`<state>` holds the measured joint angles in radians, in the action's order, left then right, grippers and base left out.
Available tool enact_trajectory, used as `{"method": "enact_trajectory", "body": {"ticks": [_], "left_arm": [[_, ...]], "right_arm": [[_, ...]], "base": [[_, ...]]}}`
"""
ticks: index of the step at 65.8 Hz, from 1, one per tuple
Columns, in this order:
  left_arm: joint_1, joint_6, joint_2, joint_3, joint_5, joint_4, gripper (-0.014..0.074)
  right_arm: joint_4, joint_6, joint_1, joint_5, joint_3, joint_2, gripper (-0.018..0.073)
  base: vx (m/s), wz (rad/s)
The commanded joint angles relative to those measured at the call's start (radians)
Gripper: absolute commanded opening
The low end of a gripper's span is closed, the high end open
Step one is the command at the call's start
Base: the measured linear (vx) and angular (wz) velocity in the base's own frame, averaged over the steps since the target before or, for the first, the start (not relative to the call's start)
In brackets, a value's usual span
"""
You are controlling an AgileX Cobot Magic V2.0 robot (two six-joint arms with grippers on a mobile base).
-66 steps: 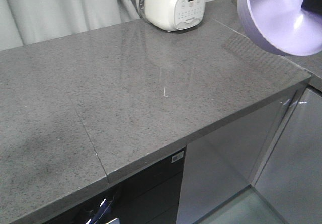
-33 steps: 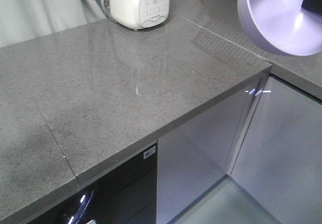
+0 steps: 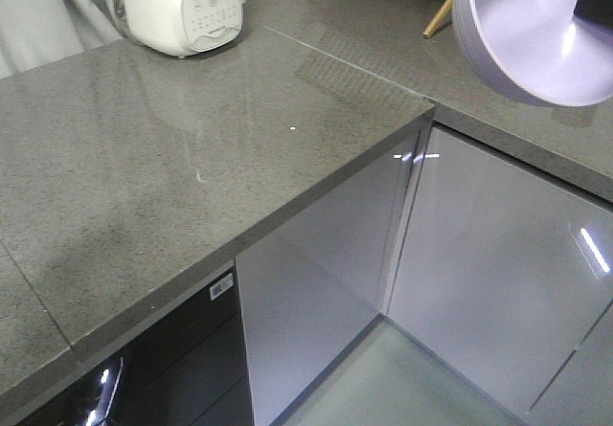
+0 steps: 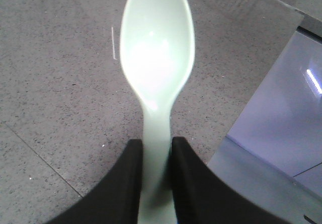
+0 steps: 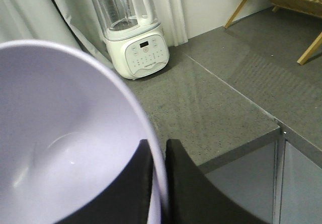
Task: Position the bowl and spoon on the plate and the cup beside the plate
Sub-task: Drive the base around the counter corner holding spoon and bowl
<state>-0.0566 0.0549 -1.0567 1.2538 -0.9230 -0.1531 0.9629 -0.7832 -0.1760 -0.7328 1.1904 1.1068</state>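
1. Two grey stone runs of surface meet at a corner below me. Neither the plate nor the cup shows in any view, so I cannot say where they are.
2. White blender stands at the back by the curtain, well apart from what I carry. The top of its jug is cut off.
3. Bowl hangs in the air, tilted, because my right gripper pinches its rim with one finger inside and one outside. I judge this a carrying hold. Part of the bowl runs out of frame.
4. Spoon juts forward over the surface near its edge, hollow side up, with my left gripper pressed onto its handle. The handle's end is cut off by the frame.
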Motion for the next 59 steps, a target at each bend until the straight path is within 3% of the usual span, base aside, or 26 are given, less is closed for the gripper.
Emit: {"method": "enact_trajectory", "body": {"ticks": [1,59], "left_arm": [[-0.005,0.003,0.019,0.024,0.058,-0.017,-0.0006],[-0.005,0.003,0.019,0.024,0.058,-0.017,-0.0006]], "right_arm": [[0.045,-0.010,0.002,0.035,0.033,-0.019,-0.0010],[0.045,-0.010,0.002,0.036,0.033,-0.019,-0.0010]], "base": [[-0.03,-0.22],[-0.02,-0.19]]}}
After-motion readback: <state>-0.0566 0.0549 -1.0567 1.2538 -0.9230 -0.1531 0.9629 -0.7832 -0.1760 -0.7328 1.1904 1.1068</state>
